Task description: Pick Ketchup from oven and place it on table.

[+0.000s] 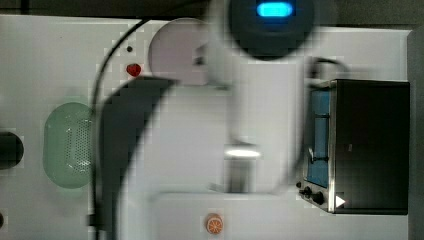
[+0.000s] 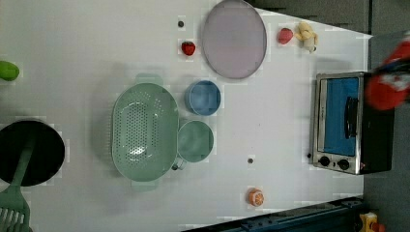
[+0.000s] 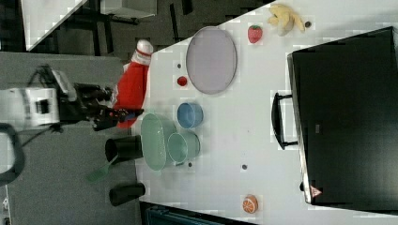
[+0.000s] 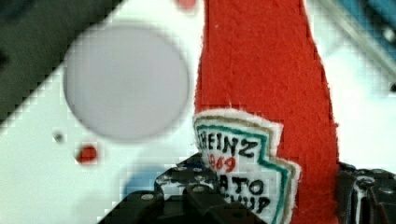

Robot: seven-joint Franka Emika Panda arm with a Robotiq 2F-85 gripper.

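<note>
A: While the arm hangs high above the table (image 2: pixel 270 121), its gripper (image 3: pixel 110 112) is clamped partway shut on the ketchup (image 3: pixel 133 91).

B: Bottle axis?

A: Across the fingers (image 4: pixel 196 186), cap out to one side.

B: Position?

A: Ketchup between the jaws, in the air, clear of the oven (image 2: pixel 350 123).

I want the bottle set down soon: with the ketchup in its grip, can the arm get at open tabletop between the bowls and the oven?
Probably yes. The gripper holds the ketchup, and the table between the blue bowl and the oven looks bare.
</note>
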